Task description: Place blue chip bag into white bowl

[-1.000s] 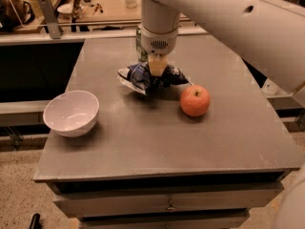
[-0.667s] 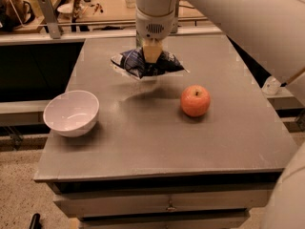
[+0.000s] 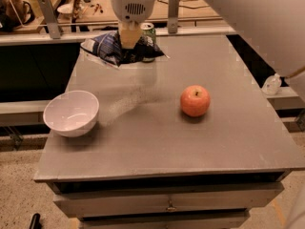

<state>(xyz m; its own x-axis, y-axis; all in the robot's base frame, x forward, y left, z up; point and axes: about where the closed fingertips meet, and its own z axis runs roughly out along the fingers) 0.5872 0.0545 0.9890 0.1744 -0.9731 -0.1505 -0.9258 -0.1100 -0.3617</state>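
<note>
The blue chip bag (image 3: 108, 47), dark blue with white patches, hangs in the air over the far left part of the grey table (image 3: 162, 128). My gripper (image 3: 130, 41) comes down from the top of the view and is shut on the bag's middle. The white bowl (image 3: 71, 112) stands empty near the table's left edge, well in front of and to the left of the held bag.
A red apple (image 3: 195, 100) sits right of the table's middle. A green soda can (image 3: 148, 31) stands at the far edge, partly behind the bag. A workbench with clutter runs behind the table. My white arm fills the upper right.
The gripper has lifted the chip bag off the table and carried it up and to the left, away from the apple. The soda can has come into view behind it.
</note>
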